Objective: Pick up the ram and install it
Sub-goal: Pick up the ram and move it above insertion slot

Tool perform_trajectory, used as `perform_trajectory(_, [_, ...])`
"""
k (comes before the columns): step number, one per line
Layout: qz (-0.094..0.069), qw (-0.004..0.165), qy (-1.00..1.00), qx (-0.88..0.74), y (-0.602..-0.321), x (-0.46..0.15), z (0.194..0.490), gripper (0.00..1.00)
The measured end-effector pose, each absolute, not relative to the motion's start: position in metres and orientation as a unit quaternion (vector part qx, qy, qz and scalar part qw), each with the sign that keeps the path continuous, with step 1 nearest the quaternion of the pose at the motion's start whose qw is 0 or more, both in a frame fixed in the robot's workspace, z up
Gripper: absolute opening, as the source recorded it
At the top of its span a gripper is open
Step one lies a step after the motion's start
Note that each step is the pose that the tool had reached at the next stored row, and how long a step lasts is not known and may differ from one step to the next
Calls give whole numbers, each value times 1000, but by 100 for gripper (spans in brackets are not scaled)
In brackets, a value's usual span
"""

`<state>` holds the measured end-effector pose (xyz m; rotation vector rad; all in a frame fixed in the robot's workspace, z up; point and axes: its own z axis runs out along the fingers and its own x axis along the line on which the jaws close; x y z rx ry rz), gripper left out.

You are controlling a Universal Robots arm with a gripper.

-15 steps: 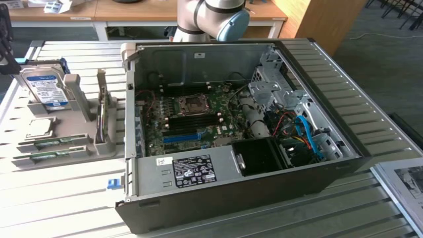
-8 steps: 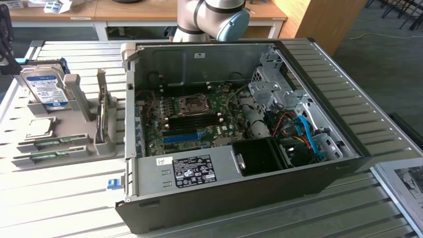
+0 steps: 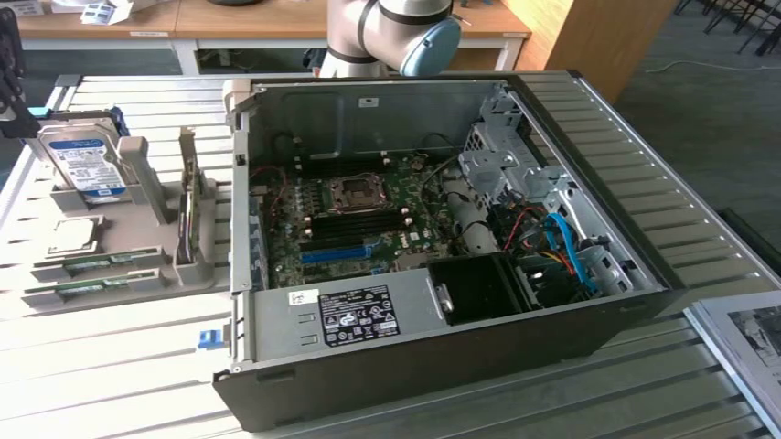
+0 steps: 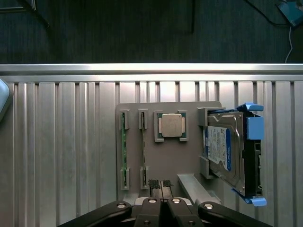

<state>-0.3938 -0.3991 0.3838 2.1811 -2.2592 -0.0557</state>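
Right, ram [image 3: 76,293] [image 4: 124,151]: we see it on edge in the outermost slot of the grey holder tray [image 3: 183,285] [image 4: 170,161], lower left of exterior frame, a clip at each end. 2nd stick [image 3: 95,264] [image 4: 143,146] sits in the next slot, btw ram & processor [image 3: 73,236] [image 4: 171,125]. Processor lies flat in its own recess. Hard drive [image 3: 88,165] [image 4: 220,149], blue-white label, stands in the tray at the upper left of exterior frame.

Gripper [image 4: 160,183]: in wrist view, fingertips [image 4: 154,183] pressed together, nothing btw them. It is over the tray, near one end of the 2nd stick. Whether it touches the tray we can't tell.

Tray rests on slatted metal table [image 3: 123,357], just beside open PC case [image 3: 403,384], centre of exterior frame. Motherboard [image 3: 354,229] exposed inside. Arm [image 3: 390,37] at top centre, behind the case.
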Motion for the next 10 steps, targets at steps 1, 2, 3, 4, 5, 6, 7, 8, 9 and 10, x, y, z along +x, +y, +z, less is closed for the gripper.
perform_trajectory(1, [-18,0,-719,694,-399,-394,384,10])
perform_trajectory(2, [-18,0,-719,694,-399,-394,384,10])
perform_trajectory(3, [-18,0,-719,694,-399,-394,384,10])
perform_trajectory(4, [-18,0,-719,694,-399,-394,384,10])
perform_trajectory(5, [-18,0,-719,694,-399,-394,384,10])
perform_trajectory(6, [-18,0,-719,694,-399,-394,384,10])
perform_trajectory(7, [-18,0,-719,694,-399,-394,384,11])
perform_trajectory(8, [-18,0,-719,694,-399,-394,384,16])
perform_trajectory(9, [-18,0,-719,694,-399,-394,384,23])
perform_trajectory(10, [-18,0,-719,694,-399,-394,384,23])
